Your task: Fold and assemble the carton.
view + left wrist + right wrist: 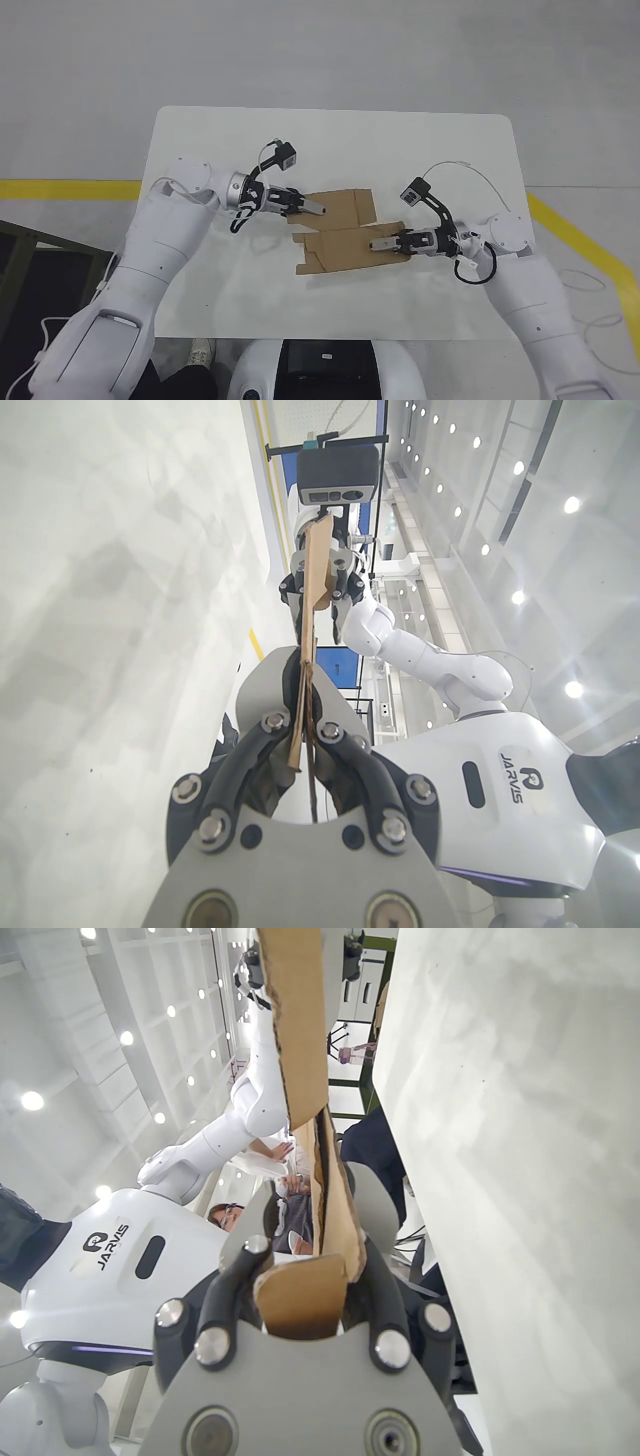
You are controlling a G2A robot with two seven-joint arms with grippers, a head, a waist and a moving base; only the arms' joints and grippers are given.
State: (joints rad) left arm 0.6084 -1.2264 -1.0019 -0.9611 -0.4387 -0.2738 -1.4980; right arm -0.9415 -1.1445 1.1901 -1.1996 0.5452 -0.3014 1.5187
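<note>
Clamped shut, the left claw [316, 208] grips one end of the carton [340, 232], and the right claw [380, 243] is partly open, closing on the opposite end. The carton is a flat brown cardboard blank, its layers pressed together, stretched between the two claws over the middle of the white table [200, 140]. It looks held well above the table rather than resting on it. By my judgement the job is at an early stage: the carton is gripped, yet no walls stand and no flaps are folded in.
</note>
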